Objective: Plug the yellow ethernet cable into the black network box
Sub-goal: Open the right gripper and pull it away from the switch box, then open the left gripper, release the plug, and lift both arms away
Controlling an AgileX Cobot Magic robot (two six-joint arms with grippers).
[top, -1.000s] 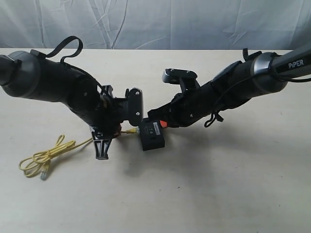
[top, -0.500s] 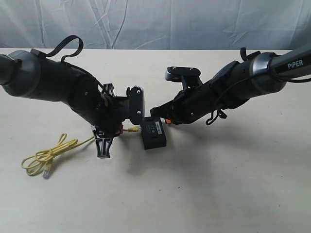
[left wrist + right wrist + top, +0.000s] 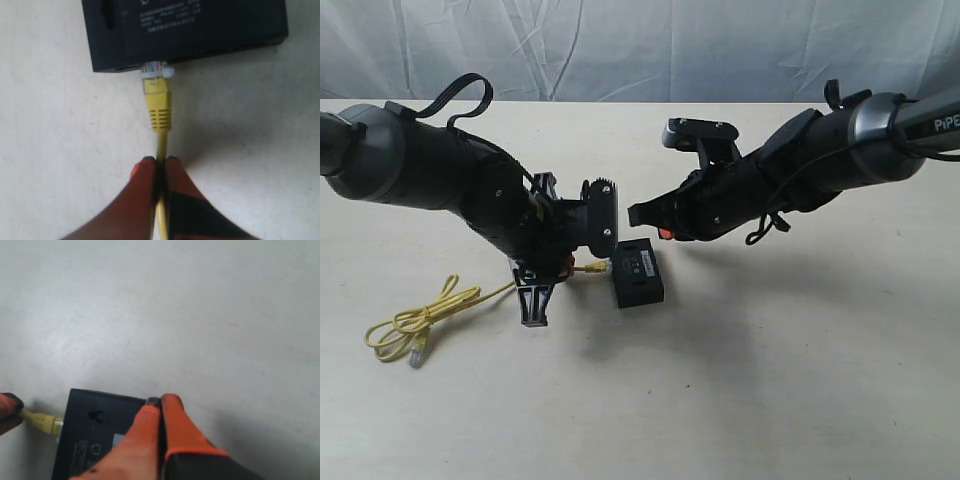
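The black network box lies flat on the table between my two arms. The yellow ethernet cable runs from my left gripper, which is shut on the cord just behind the plug. The clear plug sits at a port in the box's side. The rest of the cable trails left into a loose coil with its free plug on the table. My right gripper is shut with nothing between its fingers. It hovers over the box's far edge, and in the exterior view that gripper stands above and behind the box.
The table is a plain pale surface. A grey cloth backdrop hangs along its far edge. The black bracket of the left arm is held above the table beside the cable.
My right gripper has lifted up and back from the box. The box now lies flat and a little further right. The left gripper keeps its hold on the cable.
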